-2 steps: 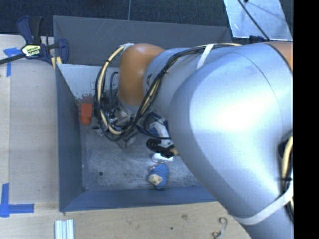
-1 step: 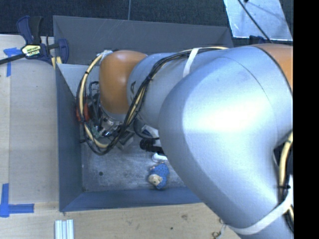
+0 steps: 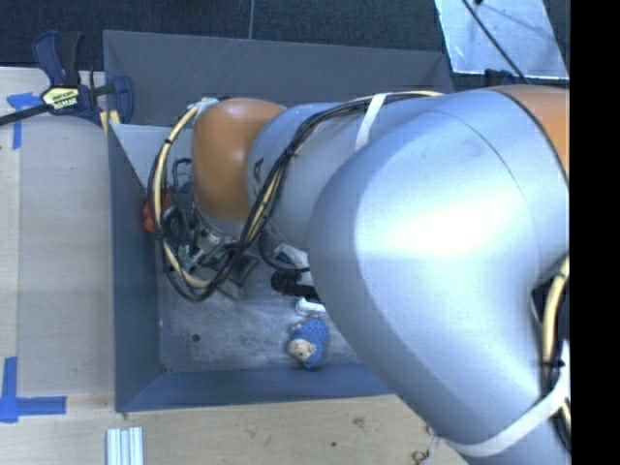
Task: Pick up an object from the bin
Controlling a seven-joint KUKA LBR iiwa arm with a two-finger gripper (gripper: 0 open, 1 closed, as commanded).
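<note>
**Arm deep in the bin's left end, gripper masked by its own cables**

One grey KUKA arm (image 3: 426, 260) comes in from the right and bends down into the grey metal bin (image 3: 133, 298), its broad silver-grey links covering much of the bin's floor. The wrist carries one rounded orange cover (image 3: 228, 158), and a bundle of black and yellow cables (image 3: 208, 274) loops round and under it. Below that cover the gripper (image 3: 197, 252) sits low, close to the bin's left wall, pointing down towards the floor. The cables and the wrist body hide its tip, so I cannot tell whether it is open, closed or gripping something. Nor can I tell which thing it is over.

Four loose things can be counted around it. Just left of the gripper, against the left wall, lies one small orange-red thing (image 3: 149, 216), mostly hidden. Right of the gripper, at the arm's edge, lies one small black thing (image 3: 285, 281). Just beyond and below that is one small white thing (image 3: 310, 306). Both are too hidden for their shapes to be named. To the lower right of the gripper and well apart from it, one small blue soft toy with a tan face (image 3: 306, 343) rests on the speckled grey floor near the bin's front wall.
</note>
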